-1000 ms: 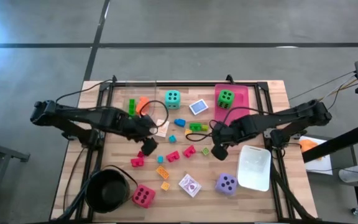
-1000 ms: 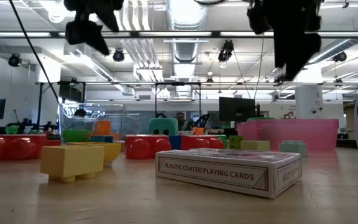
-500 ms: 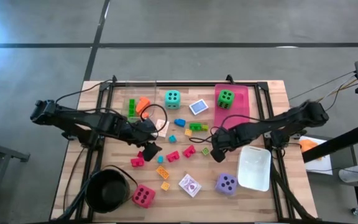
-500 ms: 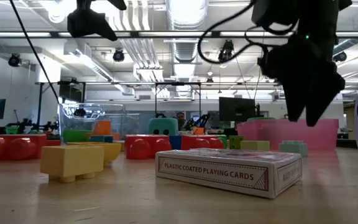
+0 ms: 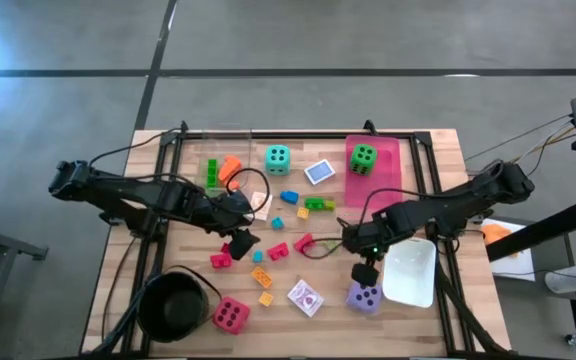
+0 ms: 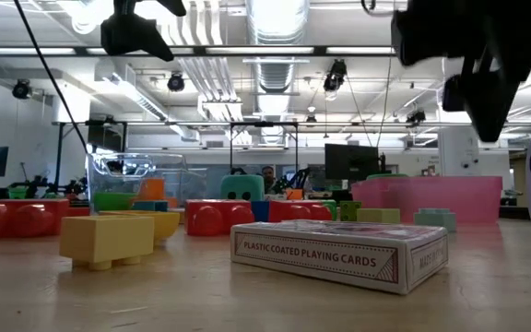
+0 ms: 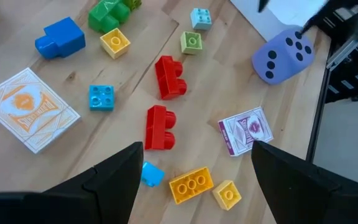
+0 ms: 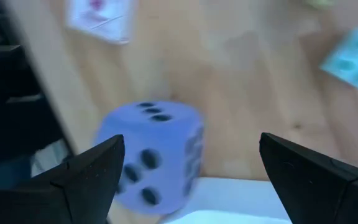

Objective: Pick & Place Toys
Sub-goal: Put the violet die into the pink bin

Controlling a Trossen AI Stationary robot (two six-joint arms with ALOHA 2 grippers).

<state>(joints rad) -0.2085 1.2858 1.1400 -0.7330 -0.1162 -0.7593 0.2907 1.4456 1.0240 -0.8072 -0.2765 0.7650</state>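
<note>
We see the tabletop (image 5: 438, 150) strewn with toys. The purple die (image 5: 365, 295) sits at the near edge, just beside the white tray (image 5: 413, 272). Our right gripper (image 5: 364, 272) is still moving toward it with jaws spread wide and empty, not yet lined up for a grab. Our left gripper (image 5: 240, 240) waits over the red blocks (image 7: 169, 78), jaws open, holding nothing.

Table (image 5: 438, 150): pale wood planks, matt, grain showing. Purple die (image 8: 151, 152) looks soft, matt cloth/foam w/ black dots; red blocks (image 7: 169, 78) & yellow block (image 6: 109, 237) smooth glossy plastic. Card box (image 6: 339, 254) is printed paper, slight sheen; pot (image 5: 175, 305) matt black.
</note>
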